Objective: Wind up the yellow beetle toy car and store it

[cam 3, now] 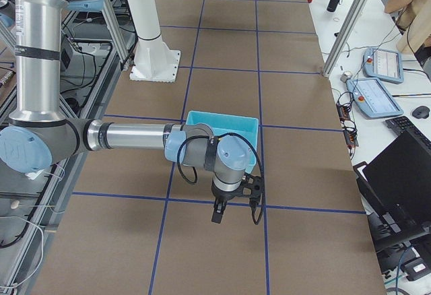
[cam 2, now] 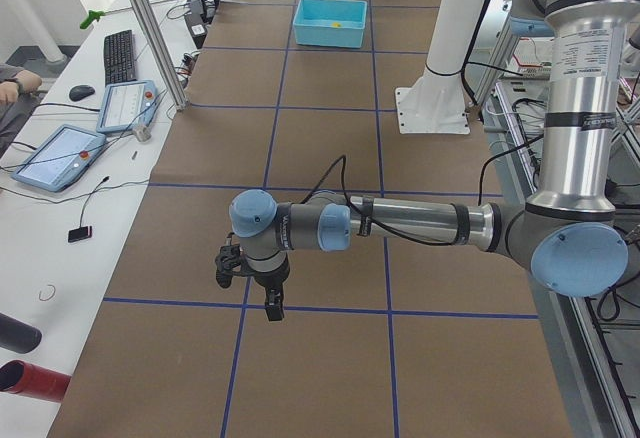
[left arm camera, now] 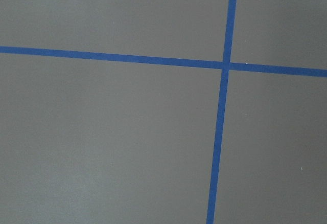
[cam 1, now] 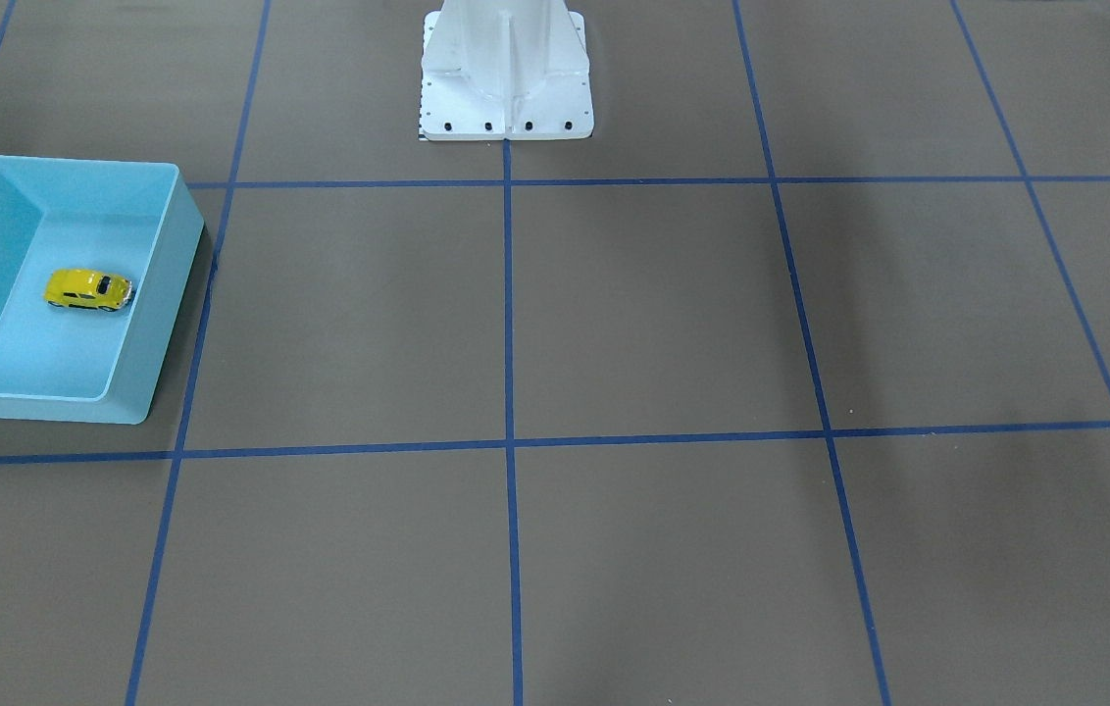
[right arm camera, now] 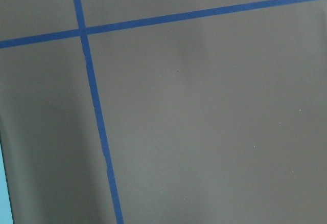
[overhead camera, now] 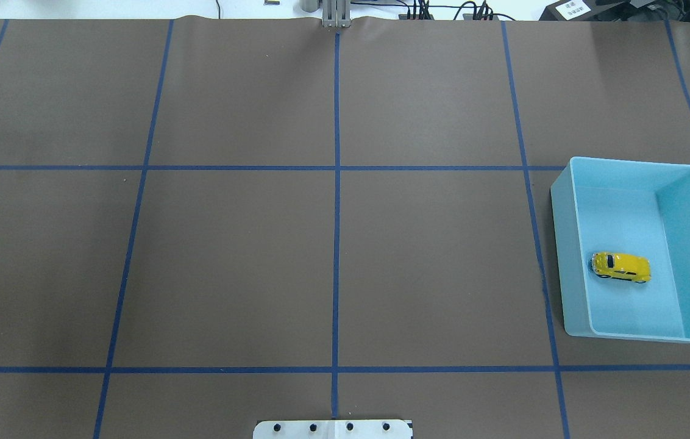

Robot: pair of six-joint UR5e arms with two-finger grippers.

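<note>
Hovering over bare table, the left gripper hangs fingers-down from its outstretched arm, and we cannot tell how wide it stands, since only the side view catches it; nothing shows between its fingers. Same story for the right gripper: fingers down, opening not readable, no load that we can make out. Both wrist cameras look at nothing but brown mat and the blue tape lines, with a sliver of pale blue at 8 o'clock in the right wrist view. Moving outward, the light blue bin sits at 3 o'clock on the table in the overhead view, and the yellow beetle toy car lies on its wheels on the bin floor, near the middle, running roughly along the 9-to-3 line, clear of the walls. We judge the car is stored and the job at its close, or not yet begun. If winding is owed, the right gripper must drop inside the walls and pinch the narrow body across its sides.
</note>
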